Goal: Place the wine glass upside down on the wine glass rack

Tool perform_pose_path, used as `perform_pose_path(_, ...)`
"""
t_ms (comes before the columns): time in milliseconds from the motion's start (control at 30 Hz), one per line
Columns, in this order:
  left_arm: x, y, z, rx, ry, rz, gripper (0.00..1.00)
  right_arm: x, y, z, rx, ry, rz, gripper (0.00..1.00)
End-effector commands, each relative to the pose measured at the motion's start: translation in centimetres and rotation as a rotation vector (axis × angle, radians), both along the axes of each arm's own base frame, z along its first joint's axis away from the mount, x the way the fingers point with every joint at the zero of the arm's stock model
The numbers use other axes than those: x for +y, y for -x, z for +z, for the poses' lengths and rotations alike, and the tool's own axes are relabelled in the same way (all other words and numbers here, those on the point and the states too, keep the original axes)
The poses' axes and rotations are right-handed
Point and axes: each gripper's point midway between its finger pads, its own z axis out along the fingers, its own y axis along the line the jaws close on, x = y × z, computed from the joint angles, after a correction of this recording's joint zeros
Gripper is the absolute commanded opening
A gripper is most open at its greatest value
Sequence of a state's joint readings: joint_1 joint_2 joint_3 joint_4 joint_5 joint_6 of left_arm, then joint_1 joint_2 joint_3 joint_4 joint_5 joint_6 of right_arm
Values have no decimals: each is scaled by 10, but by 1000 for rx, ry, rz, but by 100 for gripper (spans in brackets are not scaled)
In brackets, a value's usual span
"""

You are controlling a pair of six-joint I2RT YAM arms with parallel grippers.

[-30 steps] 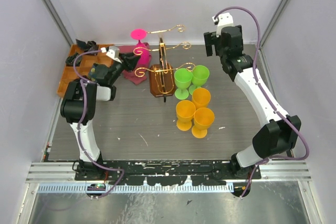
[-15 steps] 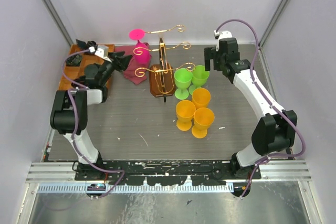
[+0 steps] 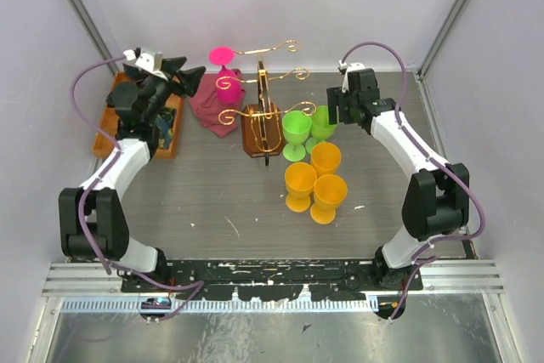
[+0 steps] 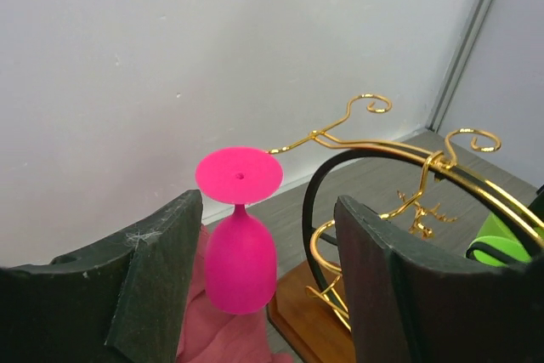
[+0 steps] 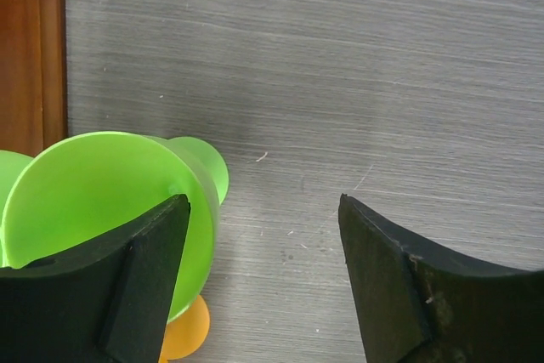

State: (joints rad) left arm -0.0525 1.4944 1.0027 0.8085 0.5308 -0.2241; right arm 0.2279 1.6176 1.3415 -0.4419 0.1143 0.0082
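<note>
Grey tabletop [image 3: 212, 201], left wrist: inverted pink glass [image 4: 240, 257], right wrist: green goblet [image 5: 85, 184]

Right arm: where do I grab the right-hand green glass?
Probably by its bowl, from the right: the green glass stands upright, mouth up, with the other green glass on its left and orange glasses nearer, and the foot must stay free for the rack.

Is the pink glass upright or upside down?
Upside down: the pink glass has its flat round foot on top and its bowl below.
</note>
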Motion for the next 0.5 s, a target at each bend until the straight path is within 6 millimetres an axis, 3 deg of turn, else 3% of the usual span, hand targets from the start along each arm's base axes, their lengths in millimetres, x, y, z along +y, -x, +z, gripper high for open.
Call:
perform_pose_path(0, 7, 2, 20, 33, 11, 39, 70, 15, -7, 7, -23, -52, 50, 71)
perform_pose_path(100, 6, 6, 32, 26, 57, 28, 69, 17, -6, 3, -2, -49, 68, 54)
perform_pose_path(233, 3, 12, 49, 7, 120, 5, 68, 16, -7, 5, -2, -42, 65, 22)
perform_pose_path(333, 2, 11, 58, 38, 133, -3, 69, 10, -10, 16, -21, -4, 62, 9)
perform_pose_path(467, 9, 7, 67, 69, 152, 47, 71, -6, -18, 42, -77, 84, 24, 1)
